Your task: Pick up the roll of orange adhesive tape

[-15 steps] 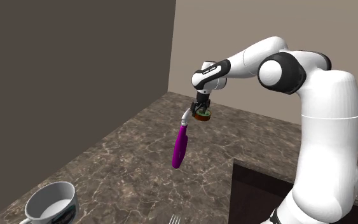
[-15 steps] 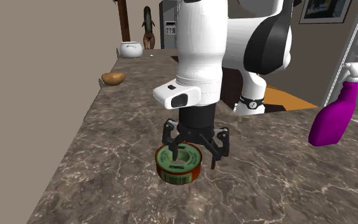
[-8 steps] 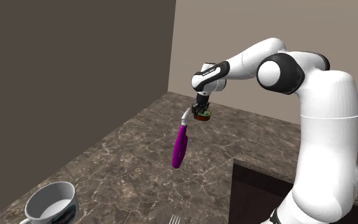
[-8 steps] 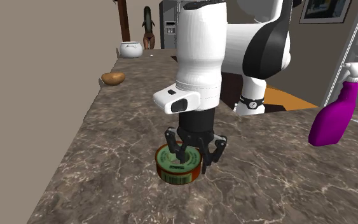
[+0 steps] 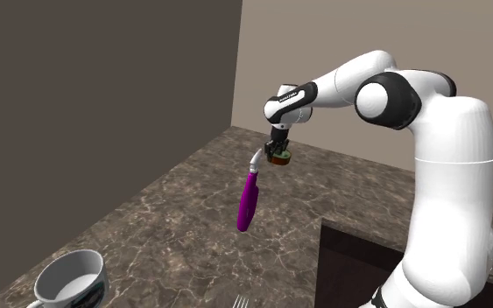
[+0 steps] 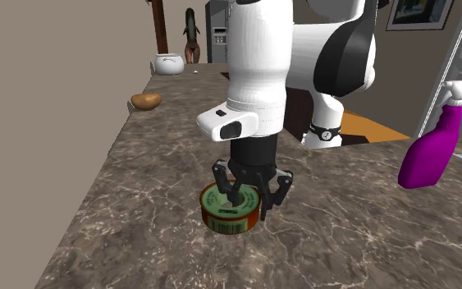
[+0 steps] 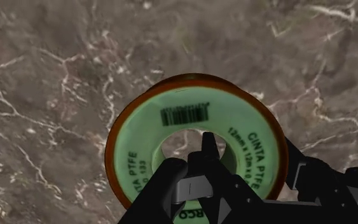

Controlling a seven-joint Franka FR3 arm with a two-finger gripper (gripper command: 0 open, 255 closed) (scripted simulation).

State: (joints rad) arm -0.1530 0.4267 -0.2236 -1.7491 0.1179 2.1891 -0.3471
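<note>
1. Counter [image 6: 139, 213]: bare marbled surface on every side of the roll of tape [image 6: 225, 222]; passage is open from above and along the surface.
2. Pincer [image 6: 249, 205]: upright over the roll, clasping its ring wall, one finger in the core hole and one outside the rim.
3. Spray bottle [image 5: 248, 201]: purple, the nearest obstacle, near the roll with bare counter between.
4. Dark wall [image 5: 104, 87] and beige wall [image 5: 323, 44]: close off the far corner behind the roll.
5. Brown lump [image 6: 146, 101] and white pot [image 6: 169, 63]: at the far end in the second exterior view, well apart.
6. Cup [image 5: 71, 278]: near left in the shoulder view, well apart.
</note>
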